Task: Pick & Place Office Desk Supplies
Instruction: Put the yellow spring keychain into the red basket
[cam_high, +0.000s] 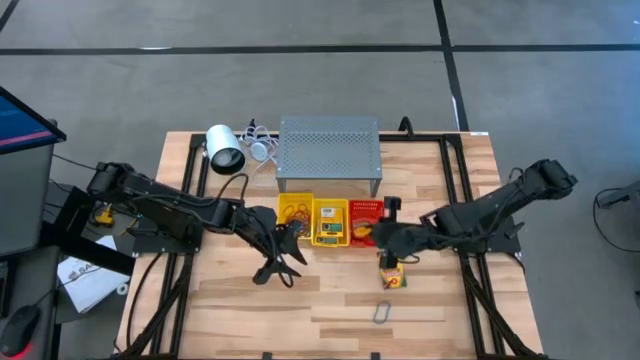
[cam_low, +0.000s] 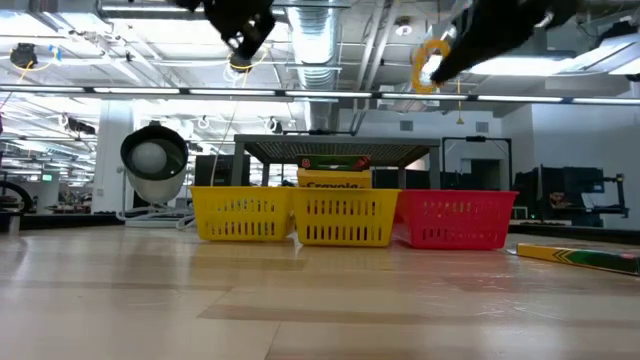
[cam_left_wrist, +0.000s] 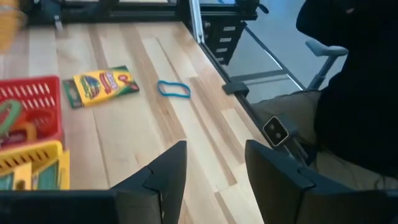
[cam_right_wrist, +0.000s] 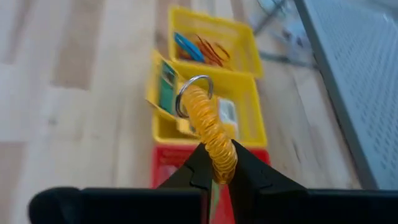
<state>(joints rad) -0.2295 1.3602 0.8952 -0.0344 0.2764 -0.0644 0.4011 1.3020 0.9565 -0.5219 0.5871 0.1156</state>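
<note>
The right pincer is clamped on the lower end of a yellow coiled cord tipped with a metal ring; the cord's long axis runs straight out ahead of the fingers. Directly beneath and just ahead of this pincer lies the red basket, with the middle yellow basket beyond it and the far yellow basket further on, so a drop hinges on which bin sits under the coil. Judged from the high view, the pincer hangs over the red basket's near edge. The left pincer hangs with its fingers apart and empty; ahead of it a crayon box and a blue band lie on open table, nearer the right arm, with free room around both
</note>
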